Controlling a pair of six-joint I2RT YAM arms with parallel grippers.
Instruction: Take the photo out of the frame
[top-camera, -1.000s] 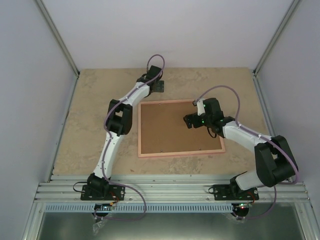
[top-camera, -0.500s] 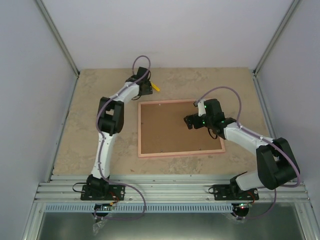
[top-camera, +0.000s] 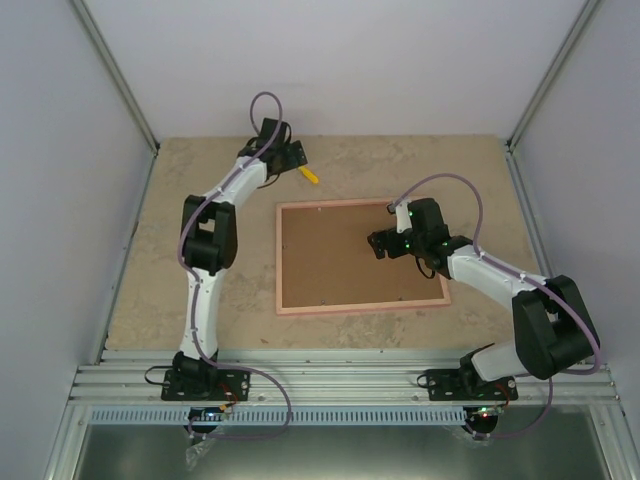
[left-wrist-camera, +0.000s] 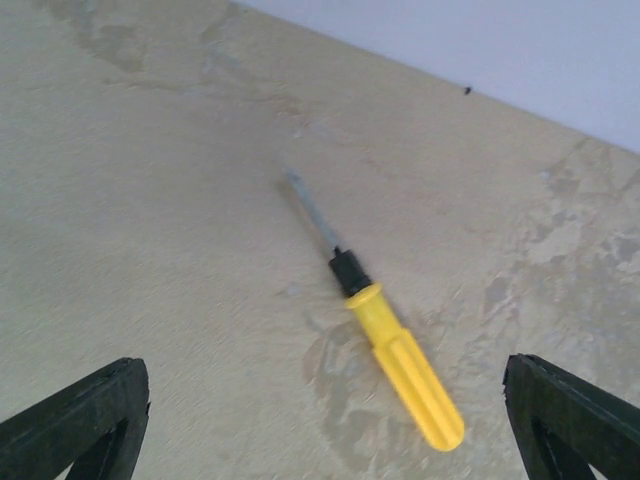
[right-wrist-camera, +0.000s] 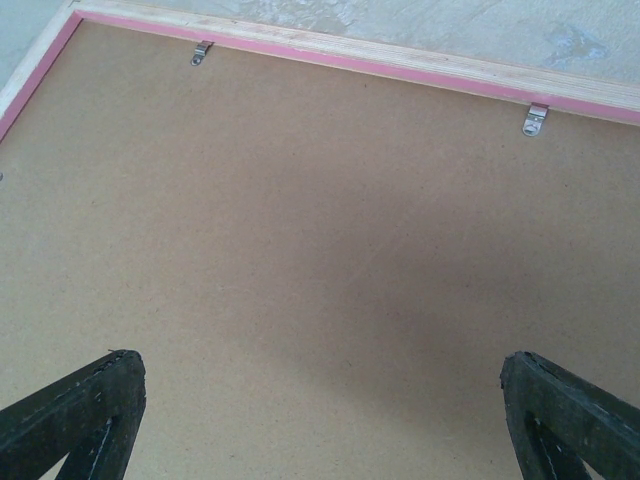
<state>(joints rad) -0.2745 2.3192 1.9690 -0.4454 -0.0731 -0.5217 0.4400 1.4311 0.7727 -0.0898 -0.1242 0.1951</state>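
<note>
Status: frame (top-camera: 360, 306) lies face down in the middle of the table (top-camera: 470, 170), brown backing board (top-camera: 335, 255) up, long axis left-right in the top view. The photo isn't visible in any view. My read is that it sits under the board, so nothing is out yet.

Right gripper (top-camera: 378, 243) hangs over the right part of the board, fingers spread wide with nothing between them. The tips don't touch the board. In the right wrist view the pink rail runs along the top of the picture with 2 metal tabs on it, 1 at upper left (right-wrist-camera: 202, 52) and 1 at upper right (right-wrist-camera: 536, 119). Both lie ahead of the fingers, apart from them, and reach over the board edge.

Left gripper (top-camera: 293, 157) is off the frame, beyond its upper left corner near the back wall. It's also spread wide and holds nothing. A yellow screwdriver (left-wrist-camera: 400, 360) lies flat on the table below it, between the 2 fingers and a bit right of centre in the left wrist view. Its axis is diagonal, with the metal tip toward upper centre and the handle toward lower right.

Key relation: the right arm is the nearer one to the frame. The tabs are forward of its fingers, along the rail. The board likely won't lift until those tabs are turned or bent clear.
</note>
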